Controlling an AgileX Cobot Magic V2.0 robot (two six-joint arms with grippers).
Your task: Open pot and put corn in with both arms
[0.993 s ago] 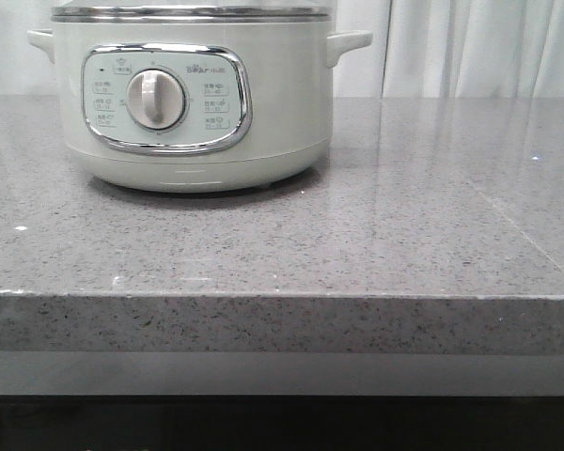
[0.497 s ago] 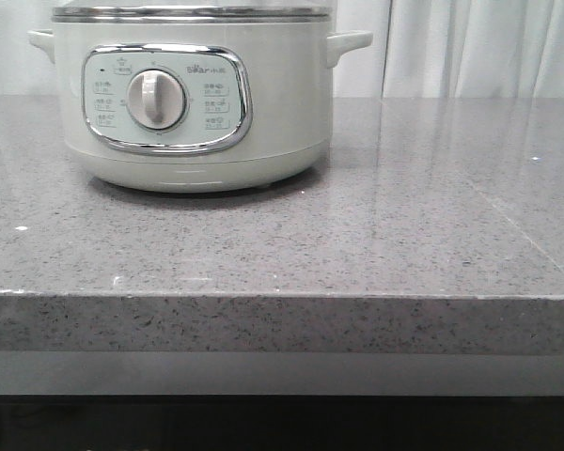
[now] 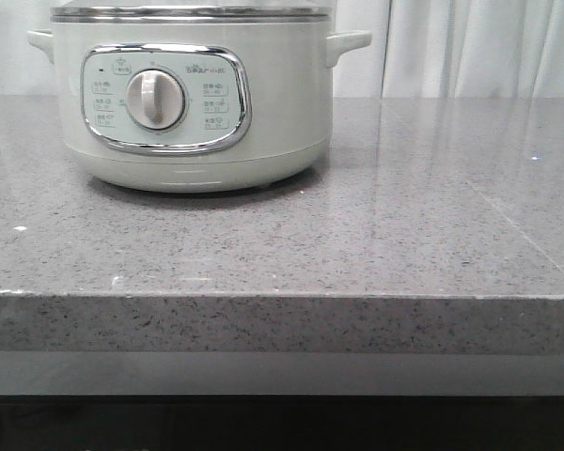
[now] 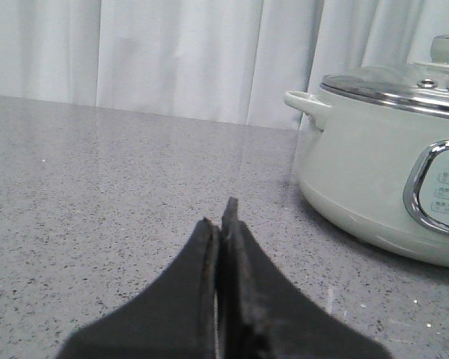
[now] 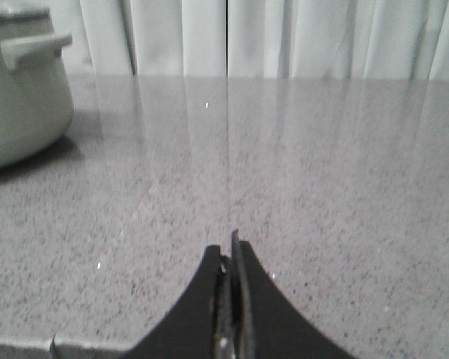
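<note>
The pale grey-green pot (image 3: 193, 94) stands at the back left of the grey counter, with a chrome-framed panel and white dial (image 3: 156, 100) facing me. Its glass lid is on, as the left wrist view shows (image 4: 404, 82). The pot also shows at the edge of the right wrist view (image 5: 19, 82). My left gripper (image 4: 219, 217) is shut and empty, low over the counter beside the pot. My right gripper (image 5: 230, 250) is shut and empty near the counter's front edge. The corn is not in view. Neither gripper shows in the front view.
The speckled grey stone counter (image 3: 404, 216) runs wide to the right of the pot, with its front edge (image 3: 282, 299) near me. White curtains (image 3: 470, 47) hang behind the counter.
</note>
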